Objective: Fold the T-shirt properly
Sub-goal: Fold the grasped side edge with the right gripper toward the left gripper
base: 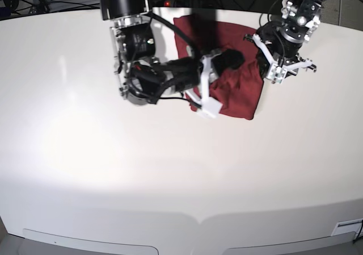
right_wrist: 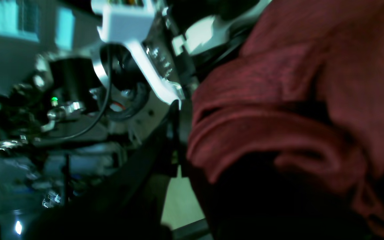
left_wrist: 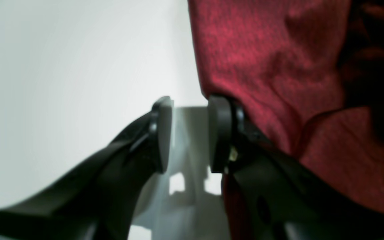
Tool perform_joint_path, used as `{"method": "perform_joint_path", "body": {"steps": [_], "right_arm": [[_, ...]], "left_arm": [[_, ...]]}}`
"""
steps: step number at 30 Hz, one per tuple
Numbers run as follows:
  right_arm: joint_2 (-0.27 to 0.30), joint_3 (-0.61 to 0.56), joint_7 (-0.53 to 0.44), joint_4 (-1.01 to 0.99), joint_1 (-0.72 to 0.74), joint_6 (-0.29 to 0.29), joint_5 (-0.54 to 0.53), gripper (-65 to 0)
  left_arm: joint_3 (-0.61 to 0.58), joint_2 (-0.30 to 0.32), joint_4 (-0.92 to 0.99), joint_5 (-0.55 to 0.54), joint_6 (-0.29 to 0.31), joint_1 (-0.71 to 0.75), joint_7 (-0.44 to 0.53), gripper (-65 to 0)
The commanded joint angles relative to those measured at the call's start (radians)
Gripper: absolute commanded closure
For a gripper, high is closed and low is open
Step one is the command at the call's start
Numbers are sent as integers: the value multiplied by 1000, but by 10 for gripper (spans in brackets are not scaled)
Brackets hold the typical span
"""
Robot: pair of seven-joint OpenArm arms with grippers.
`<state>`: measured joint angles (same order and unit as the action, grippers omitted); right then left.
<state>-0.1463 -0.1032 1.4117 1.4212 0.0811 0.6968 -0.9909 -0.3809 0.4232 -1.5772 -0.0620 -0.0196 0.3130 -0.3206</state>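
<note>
You have the T-shirt (base: 235, 87) bunched into a rough square toward the far middle of the white table (base: 85, 170); on the near side of the T-shirt the table lies bare all the way to its front edge, and to both sides of the T-shirt it runs bare as well; behind the T-shirt the far edge of the table is close, with cables and equipment beyond it.

Your left gripper (left_wrist: 189, 133) sits at the T-shirt's side edge (the right-hand edge in the base view); its fingers (left_wrist: 162, 133) stand spread with bare table showing between them; one finger lies against the cloth's edge, the other is off the T-shirt over bare table, and nothing is pinched.

Your right gripper (base: 229, 58) reaches over the T-shirt from the opposite side; its fingers are pressed together, with folds of cloth heaped right against them in the wrist view; whether cloth is pinched between them, you cannot tell.
</note>
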Motion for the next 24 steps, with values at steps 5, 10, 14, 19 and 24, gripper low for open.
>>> {"method": "perform_joint_path", "body": {"steps": [5, 10, 14, 19, 24], "right_arm": [[-11, -16, -15, 17, 74, 1, 68, 0], [-11, -15, -90, 17, 105, 1, 248, 0], [-11, -15, -239, 16, 105, 1, 358, 0], [-11, -19, -320, 7, 113, 1, 369, 0], [-11, -64, -444, -18, 122, 1, 443, 0]], "left_arm": [[-5, 5, 20, -5, 28, 15, -135, -185], [-5, 4, 20, -6, 28, 17, -134, -185], [-5, 4, 20, -10, 28, 18, -135, -185], [-5, 3, 20, -21, 28, 20, -135, -185], [-5, 3, 20, -42, 29, 20, -135, -185]]}}
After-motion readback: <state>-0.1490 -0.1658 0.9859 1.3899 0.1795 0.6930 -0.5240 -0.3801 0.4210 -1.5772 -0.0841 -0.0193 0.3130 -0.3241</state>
